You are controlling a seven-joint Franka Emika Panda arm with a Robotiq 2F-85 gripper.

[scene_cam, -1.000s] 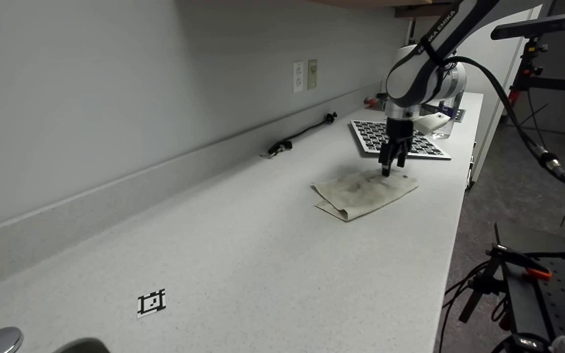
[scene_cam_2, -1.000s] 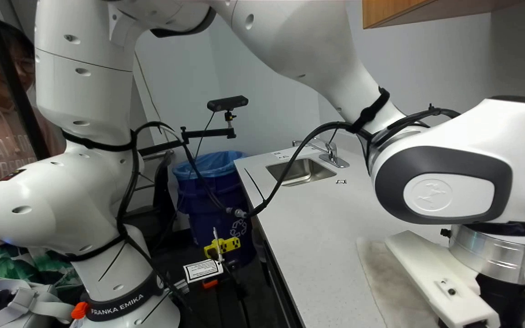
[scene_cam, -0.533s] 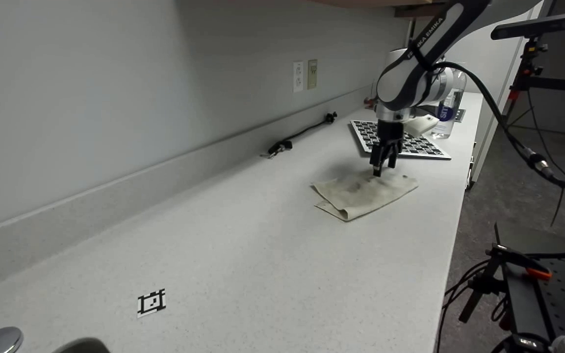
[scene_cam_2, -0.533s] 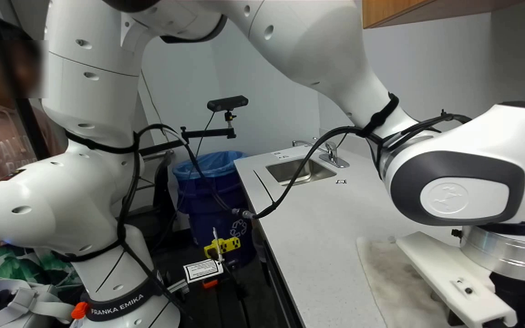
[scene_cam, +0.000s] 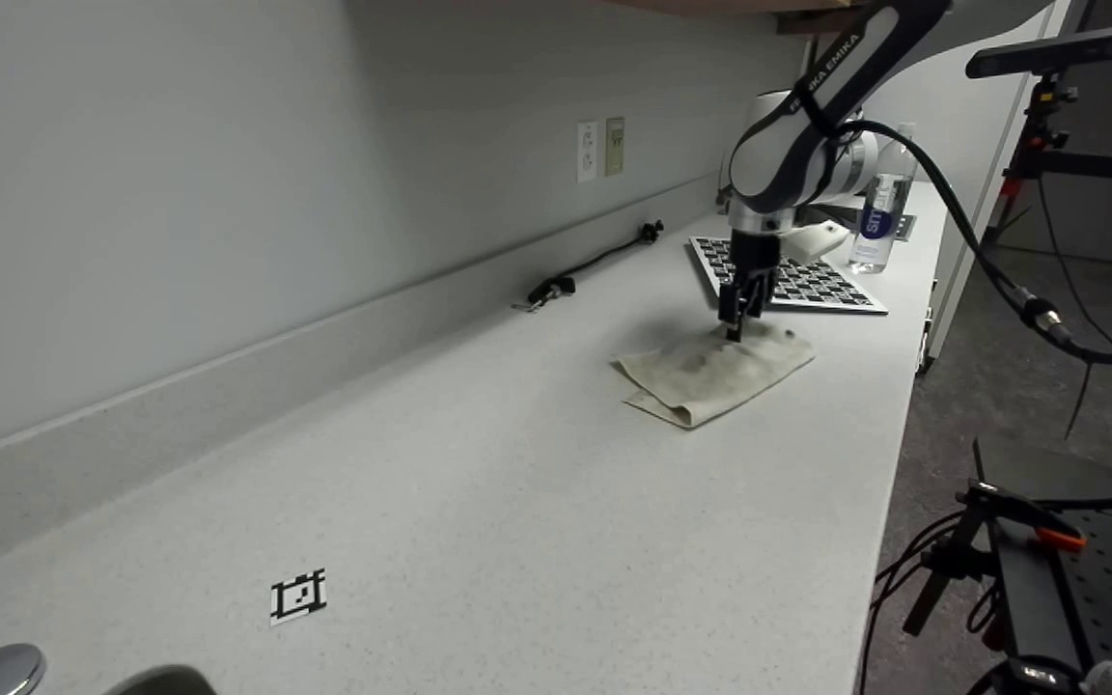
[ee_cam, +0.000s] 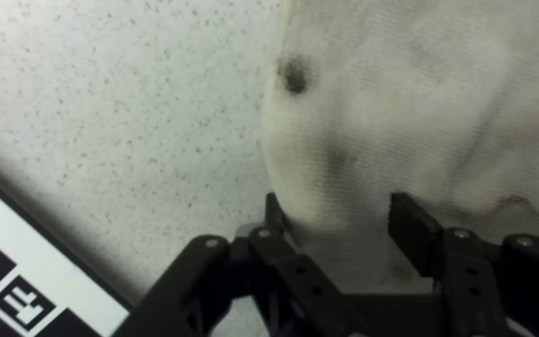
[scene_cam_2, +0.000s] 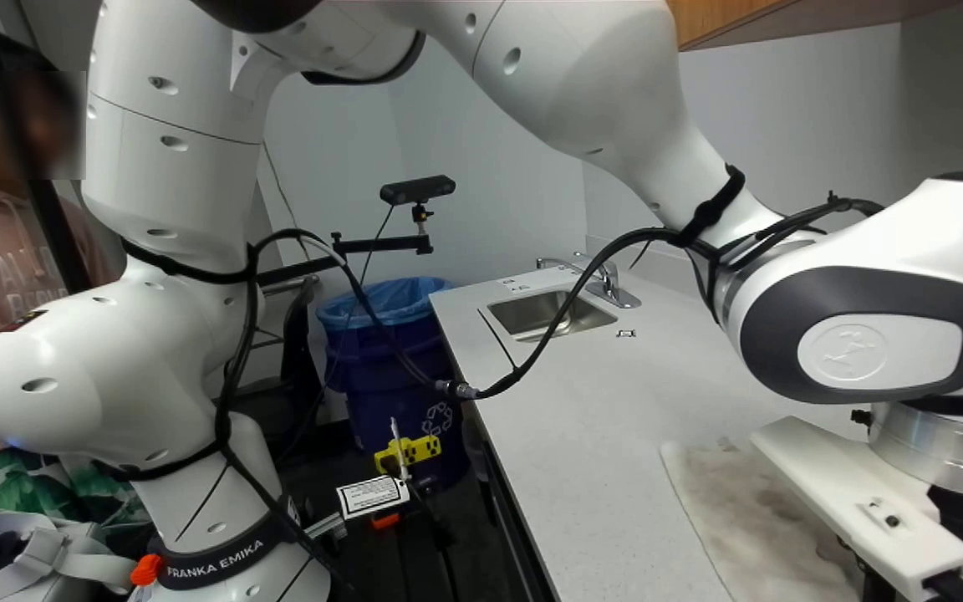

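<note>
Cloth (ee_cam: pixel 414 117) lies directly under the hand (ee_cam: pixel 337 213), its edge nearest the board (scene_cam: pixel 819 288) between the fingers (ee_cam: pixel 412 229), which stand apart.

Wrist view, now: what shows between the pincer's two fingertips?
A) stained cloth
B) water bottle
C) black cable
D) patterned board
A: in the wrist view the stained cloth shows in the open gap of the pincer, while the patterned board lies off at the lower left.

Cloth (scene_cam_2: pixel 745 518) (stained) — on pale counter (scene_cam_2: pixel 590 443)
</note>
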